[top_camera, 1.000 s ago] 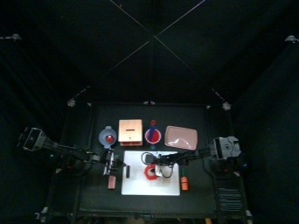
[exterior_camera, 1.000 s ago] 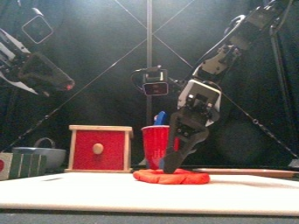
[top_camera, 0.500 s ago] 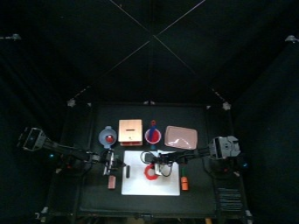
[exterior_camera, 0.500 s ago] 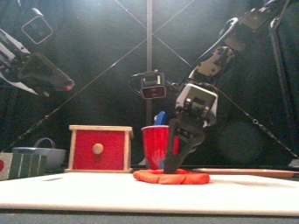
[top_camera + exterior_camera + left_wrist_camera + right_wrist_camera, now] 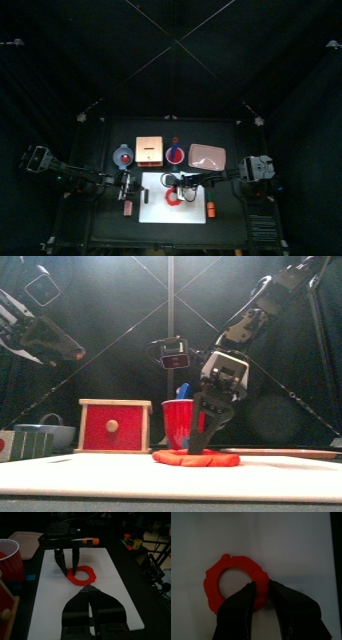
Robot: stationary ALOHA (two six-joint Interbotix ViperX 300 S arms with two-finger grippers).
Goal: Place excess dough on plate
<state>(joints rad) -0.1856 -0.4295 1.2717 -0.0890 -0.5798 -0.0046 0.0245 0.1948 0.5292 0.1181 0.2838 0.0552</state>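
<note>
The excess dough [image 5: 219, 587] is a red ring lying flat on the white sheet [image 5: 158, 212]. It also shows in the top view [image 5: 175, 198], the front view [image 5: 197, 459] and the left wrist view [image 5: 81, 575]. My right gripper [image 5: 262, 586] stands over it with its jaws a little apart, tips down at the ring's rim; it shows in the front view [image 5: 199, 442] too. My left gripper [image 5: 90, 590] is nearly shut and empty, held above the sheet's left end [image 5: 127, 186]. The pinkish plate [image 5: 210, 156] lies behind the sheet to the right, with nothing on it.
A red cup [image 5: 177, 422] and a small blue-rimmed bowl [image 5: 124, 156] stand behind the sheet. A red-fronted wooden box [image 5: 114, 424] stands at the left. Small orange blocks [image 5: 211, 208] lie beside the sheet.
My right gripper has closed a little at the dough ring. The dough and the left arm have not moved.
</note>
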